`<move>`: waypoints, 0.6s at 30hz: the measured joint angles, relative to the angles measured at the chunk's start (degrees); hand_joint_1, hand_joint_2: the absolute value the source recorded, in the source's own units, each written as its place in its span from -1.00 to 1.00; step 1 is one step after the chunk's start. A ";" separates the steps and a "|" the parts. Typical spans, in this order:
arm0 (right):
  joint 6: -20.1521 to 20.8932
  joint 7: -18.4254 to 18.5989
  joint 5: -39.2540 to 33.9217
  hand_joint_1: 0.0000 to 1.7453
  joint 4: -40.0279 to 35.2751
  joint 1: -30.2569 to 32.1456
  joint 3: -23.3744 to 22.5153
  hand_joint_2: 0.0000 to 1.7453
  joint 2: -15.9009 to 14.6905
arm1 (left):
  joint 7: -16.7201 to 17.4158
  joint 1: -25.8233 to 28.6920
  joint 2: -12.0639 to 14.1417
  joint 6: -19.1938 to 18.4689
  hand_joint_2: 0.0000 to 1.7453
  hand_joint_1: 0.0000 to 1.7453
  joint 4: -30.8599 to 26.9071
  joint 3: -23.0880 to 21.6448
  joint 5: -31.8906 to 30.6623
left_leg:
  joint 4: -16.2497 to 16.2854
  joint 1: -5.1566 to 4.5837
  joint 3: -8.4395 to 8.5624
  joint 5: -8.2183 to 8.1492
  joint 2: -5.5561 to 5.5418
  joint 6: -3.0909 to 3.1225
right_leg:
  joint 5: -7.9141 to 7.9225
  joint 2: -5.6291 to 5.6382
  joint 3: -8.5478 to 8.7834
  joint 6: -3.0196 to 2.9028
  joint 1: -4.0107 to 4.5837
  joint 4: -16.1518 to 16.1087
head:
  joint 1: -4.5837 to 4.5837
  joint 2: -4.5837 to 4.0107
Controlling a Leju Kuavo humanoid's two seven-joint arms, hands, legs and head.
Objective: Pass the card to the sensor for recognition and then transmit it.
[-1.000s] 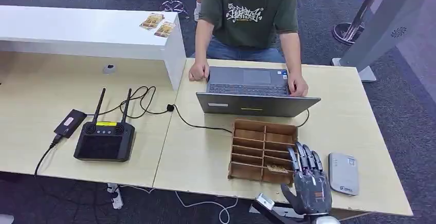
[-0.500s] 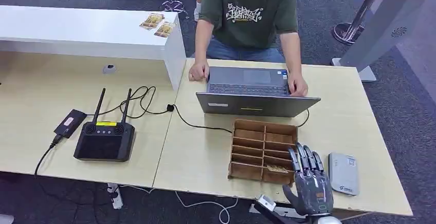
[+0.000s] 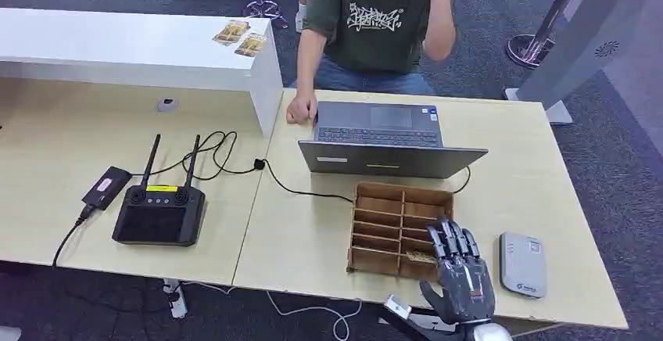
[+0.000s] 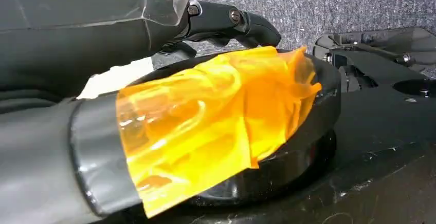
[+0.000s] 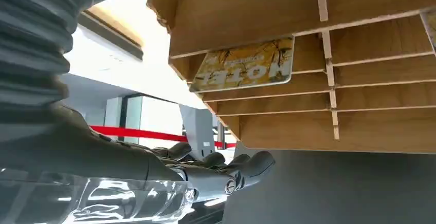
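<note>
card not yet picked, right hand reaching at the box

the dark fingers (image 3: 447, 241) of the right hand (image 3: 460, 277) are stretched out and apart, holding nothing, and in the head view they lie over the near right corner of the brown wooden box with rows of slots (image 3: 399, 227). whether they touch the wood i cannot tell. the right wrist view shows the fingers (image 5: 226, 175) extended beside the box (image 5: 329, 59), apart from the card.

the yellow printed card (image 5: 244, 71) lies in one of the box's slots, near the edge closest to the robot; in the head view it shows as a small yellow patch (image 3: 421, 256) just by the fingertips. it looks untouched, so the pick-up is not done.

the flat grey card sensor with rounded corners (image 3: 522, 274) sits on the pale wooden desk (image 3: 297, 239) just right of the hand, with nothing on it. my reading is that the task is at its very start: grasping the card, laying it to the sensor and handing it on are all left to do.

the left hand (image 4: 154, 34) shows in its own wrist view, partly behind an orange film; whether its fingers are curled or spread i cannot tell.

across the desk a person in a green shirt (image 3: 375, 20) sits behind a grey open laptop (image 3: 383, 138), likely the one to receive the card.
</note>
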 joint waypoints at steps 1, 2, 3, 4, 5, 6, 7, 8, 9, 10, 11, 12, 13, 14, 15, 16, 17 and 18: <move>-0.02 0.00 0.02 -1.00 0.00 0.00 0.02 1.00 0.00 | 0.00 0.00 0.00 0.00 -1.00 -1.00 0.00 0.00 0.00 | 0.00 0.00 0.00 0.00 0.00 0.00 | 0.00 0.00 0.00 0.00 0.00 0.00 | 0.00 0.00; -0.02 0.02 0.02 -1.00 0.04 0.00 0.09 1.00 0.00 | 0.00 0.00 0.00 0.00 -1.00 -1.00 0.00 0.00 0.00 | 0.00 0.00 0.00 0.00 0.00 0.00 | 0.00 0.00 0.00 0.00 0.00 0.00 | 0.00 0.00; -0.02 0.02 0.04 -1.00 0.09 -0.01 0.13 1.00 0.00 | 0.00 0.00 0.00 0.00 -1.00 -1.00 0.00 0.00 0.00 | 0.00 0.00 0.00 0.00 0.00 0.00 | 0.00 0.00 0.00 0.00 0.00 0.00 | 0.00 0.00; -0.02 0.02 0.04 -1.00 0.13 0.00 0.15 1.00 0.00 | 0.00 0.00 0.00 0.00 -1.00 -1.00 0.00 0.00 0.00 | 0.00 0.00 0.00 0.00 0.00 0.00 | 0.00 0.00 0.00 0.00 0.00 0.00 | 0.00 0.00; -0.02 0.02 0.04 -1.00 0.13 0.00 0.17 1.00 0.00 | 0.00 0.00 0.00 0.00 -1.00 -1.00 0.00 0.00 0.00 | 0.00 0.00 0.00 0.00 0.00 0.00 | 0.00 0.00 0.00 0.00 0.00 0.00 | 0.00 0.00; -0.02 0.07 0.04 -1.00 0.13 0.00 0.17 1.00 0.00 | 0.00 0.00 0.00 0.00 -1.00 -1.00 0.00 0.00 0.00 | 0.00 0.00 0.00 0.00 0.00 0.00 | 0.00 0.00 0.00 0.00 0.00 0.00 | 0.00 0.00; 0.00 0.15 0.15 -1.00 0.13 0.00 0.20 1.00 0.00 | 0.00 0.01 0.00 0.00 -1.00 -1.00 0.00 0.00 0.00 | 0.00 0.00 0.00 0.00 0.00 0.00 | 0.00 0.00 0.00 0.00 0.00 0.00 | 0.00 0.00; 0.00 0.20 0.20 -1.00 0.13 0.00 0.20 1.00 0.00 | 0.00 0.01 0.00 -0.02 -1.00 -1.00 0.00 0.00 0.00 | 0.00 0.00 0.00 0.00 0.00 0.00 | 0.00 0.00 0.00 0.00 0.00 0.00 | 0.00 0.00; 0.00 0.24 0.20 -1.00 0.13 0.00 0.20 1.00 0.00 | 0.00 0.01 0.00 -0.02 -1.00 -1.00 0.00 0.00 0.00 | 0.00 0.00 0.00 0.00 0.00 0.00 | 0.00 0.00 0.00 0.00 0.00 0.00 | 0.00 0.00; 0.02 0.24 0.22 -1.00 0.13 0.00 0.20 1.00 0.00 | 0.00 0.01 0.00 -0.02 -1.00 -1.00 0.00 0.00 0.00 | 0.00 0.00 0.00 0.00 0.00 0.00 | 0.00 0.00 0.00 0.00 0.00 0.00 | 0.00 0.00; 0.02 0.26 0.22 -1.00 0.13 0.00 0.20 1.00 0.00 | 0.00 0.01 0.00 -0.02 -1.00 -1.00 0.00 0.00 0.00 | 0.00 0.00 0.00 0.00 0.00 0.00 | 0.00 0.00 0.00 0.00 0.00 0.00 | 0.00 0.00; 0.05 0.28 0.22 -1.00 0.13 0.00 0.20 1.00 0.00 | 0.00 0.01 0.00 -0.02 -1.00 -1.00 0.00 0.00 0.00 | 0.00 0.00 0.00 0.00 0.00 0.00 | 0.00 0.00 0.00 0.00 0.00 0.00 | 0.00 0.00; 0.07 0.28 0.24 -1.00 0.13 0.00 0.20 1.00 0.00 | 0.00 0.01 0.00 -0.02 -1.00 -1.00 0.00 0.00 0.00 | 0.00 0.00 0.00 0.00 0.00 0.00 | 0.00 0.00 0.00 0.00 0.00 0.00 | 0.00 0.00; 0.07 0.33 0.26 -1.00 0.13 0.00 0.20 1.00 0.00 | 0.00 0.01 0.00 -0.02 -1.00 -1.00 0.00 0.00 0.00 | 0.00 0.00 0.00 0.00 0.00 0.00 | 0.00 0.00 0.00 0.00 0.00 0.00 | 0.00 0.00; 0.09 0.35 0.28 -1.00 0.13 0.00 0.20 1.00 0.00 | 0.00 0.02 0.00 -0.02 -1.00 -1.00 0.00 0.00 0.00 | 0.00 0.00 0.00 0.00 0.00 0.00 | 0.00 0.00 0.00 0.00 0.00 0.00 | 0.00 0.00; 0.09 0.35 0.28 -1.00 0.11 0.00 0.20 1.00 0.00 | 0.00 0.02 0.00 -0.02 -1.00 -1.00 0.00 0.00 0.00 | 0.00 0.00 0.00 0.00 0.00 0.00 | 0.00 0.00 0.00 0.00 0.00 0.00 | 0.00 0.00; 0.09 0.37 0.30 -1.00 0.11 0.00 0.20 1.00 0.00 | 0.00 0.02 0.00 -0.02 -1.00 -1.00 0.00 0.00 0.00 | 0.00 0.00 0.00 0.00 0.00 0.00 | 0.00 0.00 0.00 0.00 0.00 0.00 | 0.00 0.00; 0.09 0.39 0.35 -1.00 0.11 0.00 0.20 1.00 0.00 | 0.00 0.02 0.00 -0.02 -1.00 -1.00 0.00 0.00 0.00 | 0.00 0.00 0.00 0.00 0.00 0.00 | 0.00 0.00 0.00 0.00 0.00 0.00 | 0.00 0.00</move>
